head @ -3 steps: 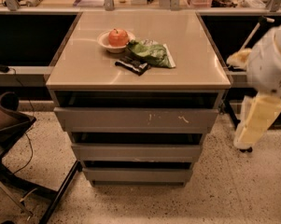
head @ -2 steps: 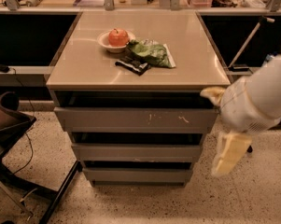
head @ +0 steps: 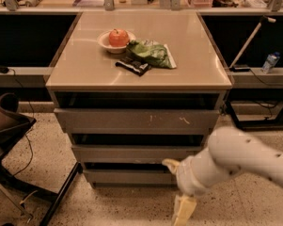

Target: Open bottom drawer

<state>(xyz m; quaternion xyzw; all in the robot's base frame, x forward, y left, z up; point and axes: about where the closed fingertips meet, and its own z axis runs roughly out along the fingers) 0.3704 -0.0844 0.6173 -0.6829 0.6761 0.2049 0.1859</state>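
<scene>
The gripper [head: 177,188] has swung from the bench's right edge to below its front edge, jaws wide and empty, nearing the unopened bottom drawer [head: 127,176], lowest of 3.

The cabinet top [head: 192,55] is showing a glossy beige, and on it a red-orange apple [head: 118,37] is sitting in a white bowl [head: 105,42] beside a green bag [head: 150,53] and a black-and-white packet [head: 134,66]. Below the top, three flat grey fronts are showing: the top drawer [head: 131,120] is carrying white scratch marks, while the middle drawer [head: 131,153] and bottom drawer [head: 127,176] are looking plain. At the cabinet's lower right corner the gripper [head: 174,191] is hanging, its cream fingers [head: 170,164] standing apart on a white arm [head: 244,159]. Around the cabinet a beige floor [head: 108,206] is showing dark speckles.
</scene>
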